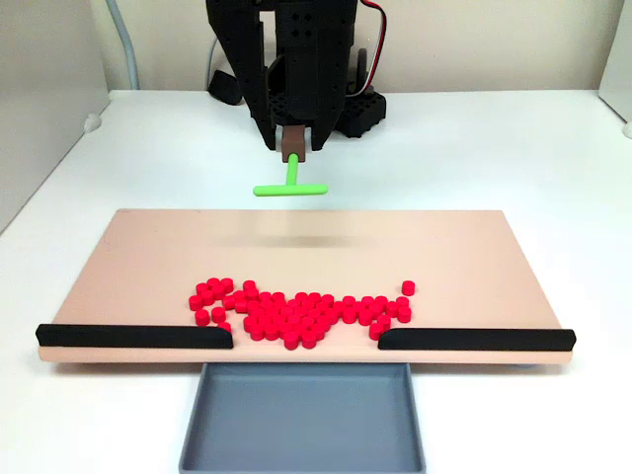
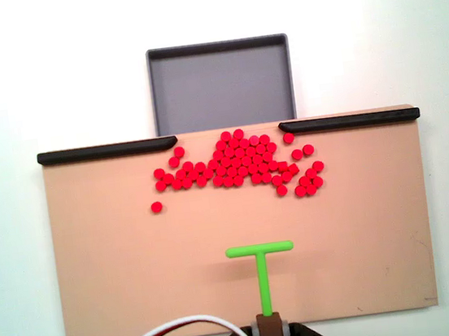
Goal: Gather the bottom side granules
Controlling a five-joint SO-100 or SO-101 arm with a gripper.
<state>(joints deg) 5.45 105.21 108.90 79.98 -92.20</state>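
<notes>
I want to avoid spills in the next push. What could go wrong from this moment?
1. The granules already crowd the gap between the black rails; a hard push may send them over the grey tray walls.
2. One stray pellet lies apart and could be missed.
3. The green T-shaped tool has a short bar, so pellets may slip around its ends.

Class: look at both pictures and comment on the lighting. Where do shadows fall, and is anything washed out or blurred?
In a fixed view, a soft shadow lies on the board below the raised green tool; light is even and the granules look sharp. In the other fixed view, the table above the tray is washed out to near white, and the tool casts no clear shadow.
</notes>
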